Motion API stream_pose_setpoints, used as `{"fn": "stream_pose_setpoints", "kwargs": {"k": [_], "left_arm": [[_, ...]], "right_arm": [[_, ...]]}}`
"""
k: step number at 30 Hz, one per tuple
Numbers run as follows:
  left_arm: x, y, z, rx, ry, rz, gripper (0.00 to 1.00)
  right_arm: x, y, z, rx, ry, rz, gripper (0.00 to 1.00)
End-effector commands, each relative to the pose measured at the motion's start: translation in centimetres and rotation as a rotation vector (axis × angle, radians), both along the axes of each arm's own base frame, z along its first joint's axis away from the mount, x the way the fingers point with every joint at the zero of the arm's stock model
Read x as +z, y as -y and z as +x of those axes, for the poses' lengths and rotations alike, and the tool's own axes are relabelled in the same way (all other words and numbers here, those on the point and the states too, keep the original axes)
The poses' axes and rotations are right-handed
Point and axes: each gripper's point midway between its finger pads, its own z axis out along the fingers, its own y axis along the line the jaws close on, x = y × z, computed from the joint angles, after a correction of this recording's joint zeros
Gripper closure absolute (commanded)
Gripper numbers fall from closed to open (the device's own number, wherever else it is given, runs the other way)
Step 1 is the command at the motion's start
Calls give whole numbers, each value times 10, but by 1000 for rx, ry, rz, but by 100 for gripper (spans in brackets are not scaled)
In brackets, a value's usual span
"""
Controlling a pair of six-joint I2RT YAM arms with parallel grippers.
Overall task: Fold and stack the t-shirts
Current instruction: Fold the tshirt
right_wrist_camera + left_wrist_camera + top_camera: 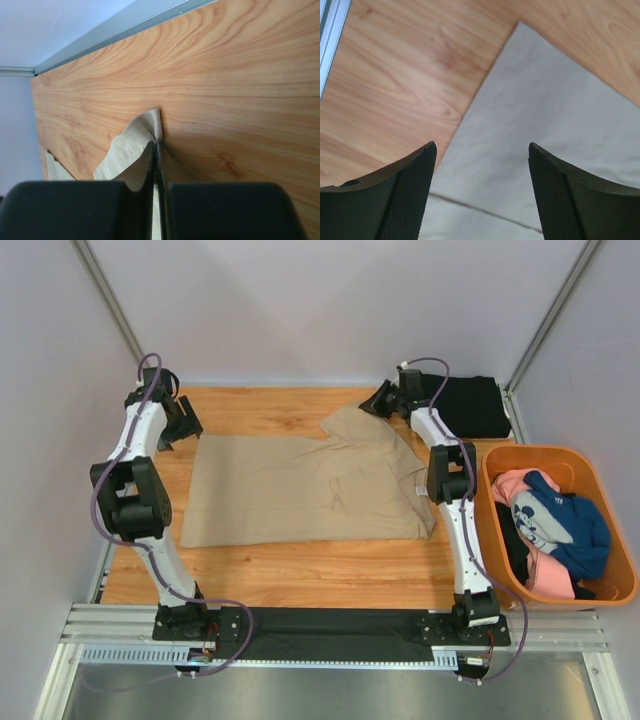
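The large tan t-shirt [300,485] lies spread flat on the wooden table. My left gripper [186,426] is open and hovers over the shirt's far left corner; in the left wrist view the tan cloth [545,125] lies between and below the spread fingers of the gripper [480,150]. My right gripper [378,402] is shut on the shirt's far right part, down at the table; the right wrist view shows the gripper [157,147] pinching a tan fold [132,145]. The black t-shirt [470,405] lies folded at the back right. The pink t-shirt [510,483] and the blue cartoon-print t-shirt [555,520] sit in the tub.
The orange plastic tub [540,451] stands at the right edge of the table, beside the right arm. Bare wood [300,575] shows in front of the tan shirt. Grey walls and metal frame rails enclose the table.
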Motion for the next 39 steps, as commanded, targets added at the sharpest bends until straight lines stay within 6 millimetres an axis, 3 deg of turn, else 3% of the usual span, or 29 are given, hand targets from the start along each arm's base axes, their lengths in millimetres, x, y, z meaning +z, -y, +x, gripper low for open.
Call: {"fn": "stream_pose_setpoints", "kwargs": {"k": [1, 3, 5, 6, 7, 11, 18, 27, 33, 35, 36, 39], "left_arm": [[-11, -8, 31, -77, 0, 6, 20], [-13, -10, 47, -90, 23, 10, 21], [-32, -11, 57, -107, 3, 7, 21], [-29, -12, 67, -116, 20, 11, 21], [-46, -12, 70, -127, -8, 4, 22], [-60, -5, 90, -162, 2, -45, 24], [-96, -7, 91, -133, -58, -58, 29], [-114, -3, 108, -151, -46, -84, 37], [-122, 11, 107, -199, -81, -33, 53], [-121, 11, 107, -208, -83, -8, 64], [-121, 14, 108, -212, -84, -6, 77], [-116, 15, 109, -207, -76, -11, 100]], "right_arm": [[-5, -1, -7, 25, -13, 19, 100], [-6, -1, -8, 22, -10, 27, 100], [-4, -2, -9, 29, -10, 42, 100], [-5, -2, -9, 32, -13, 49, 100], [-5, -5, -9, 37, -16, 65, 100], [-4, -8, -10, 46, -14, 84, 100], [-2, -10, -10, 52, -11, 95, 100], [6, -11, -10, 65, 1, 121, 100], [7, -11, -11, 66, -3, 132, 100], [8, -13, -12, 73, -2, 135, 100], [10, -14, -12, 82, 5, 137, 100], [26, -20, -14, 119, 41, 146, 100]]}}
